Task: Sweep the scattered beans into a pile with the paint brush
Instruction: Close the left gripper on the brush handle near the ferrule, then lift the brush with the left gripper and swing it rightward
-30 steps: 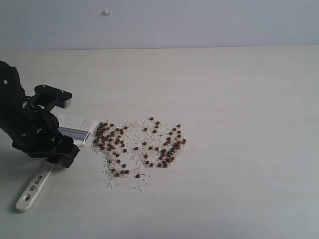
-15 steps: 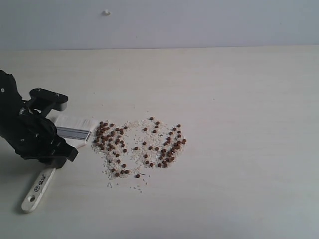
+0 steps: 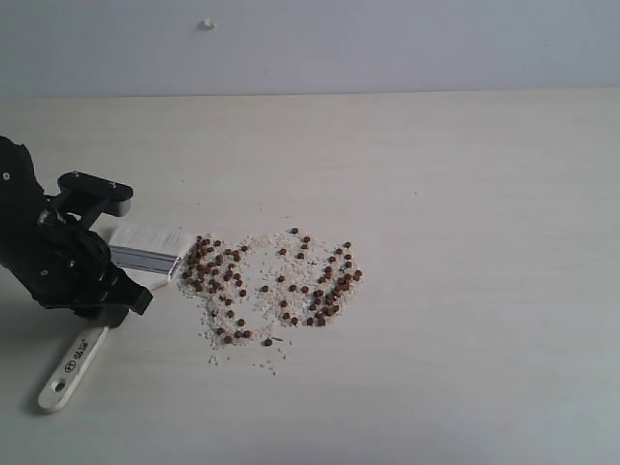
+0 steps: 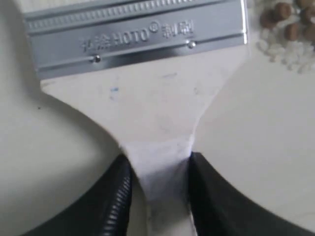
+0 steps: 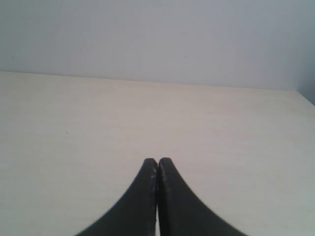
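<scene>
Left end effector (image 4: pixel 157 169) in tight grip; right end effector (image 5: pixel 157 164), fingertips together

Most likely a robotics lab test bench, not a home or shop. Told by a plain pale wood-grain table (image 3: pixel 465 194) set against a blank grey-white wall (image 3: pixel 387 39), by the black left gripper (image 4: pixel 158 162) clamped on a paint brush (image 3: pixel 73 363), and by beans (image 3: pixel 325 291) and pale grit (image 3: pixel 262 302) strewn straight on the table beside the brush.
</scene>
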